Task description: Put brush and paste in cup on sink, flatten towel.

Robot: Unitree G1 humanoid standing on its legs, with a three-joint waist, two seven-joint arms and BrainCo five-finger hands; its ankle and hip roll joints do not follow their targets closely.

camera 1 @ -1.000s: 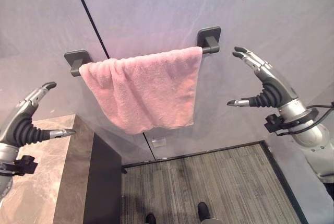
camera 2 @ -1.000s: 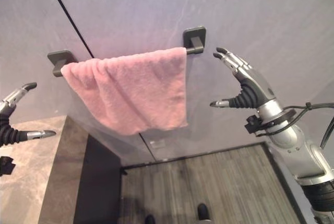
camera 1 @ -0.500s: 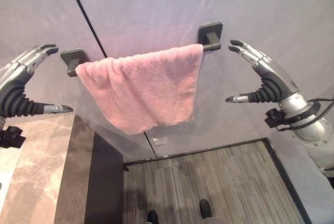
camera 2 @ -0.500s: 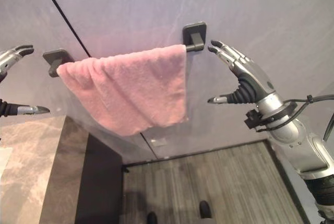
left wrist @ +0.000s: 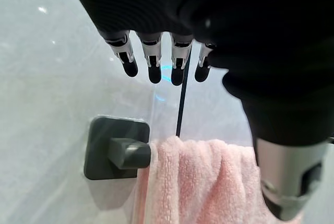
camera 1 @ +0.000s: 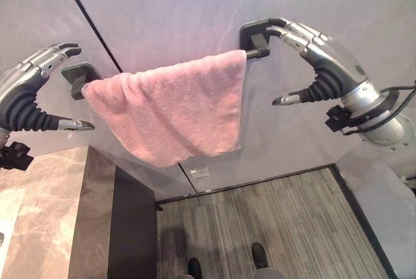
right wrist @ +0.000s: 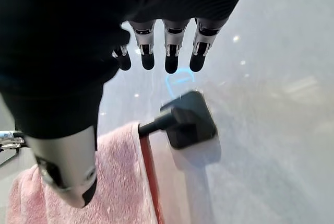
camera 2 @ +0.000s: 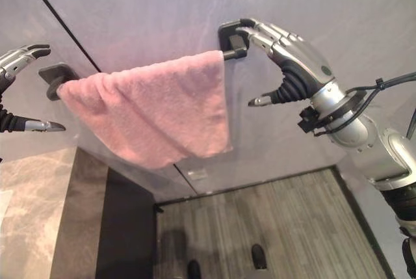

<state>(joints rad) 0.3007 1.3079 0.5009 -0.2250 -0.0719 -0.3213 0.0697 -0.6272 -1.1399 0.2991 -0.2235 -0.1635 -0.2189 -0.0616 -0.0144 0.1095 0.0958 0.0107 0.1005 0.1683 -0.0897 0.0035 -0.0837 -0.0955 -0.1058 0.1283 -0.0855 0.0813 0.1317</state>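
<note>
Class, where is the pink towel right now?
In the left eye view, the towel hangs over the wall bar, between the left hand and right hand.

So the towel (camera 1: 172, 110) hangs over a bar on the wall (camera 1: 195, 6), spread along nearly all of it and draping lowest near the middle. The bar sits between two mounts: left mount (camera 1: 77, 74) just beside the towel's left edge, right mount (camera 1: 255, 37) just past its right edge. Left robot hand (camera 1: 29, 93) is up by the left mount, fingers spread, not touching the towel. Right robot hand (camera 1: 318, 58) is up by the right mount, its fingertips over that mount, thumb hanging below. The bench (camera 1: 52, 220) stands lower left, under the towel's left end. Floor (camera 1: 273, 227) lies below, right of the bench.
</note>
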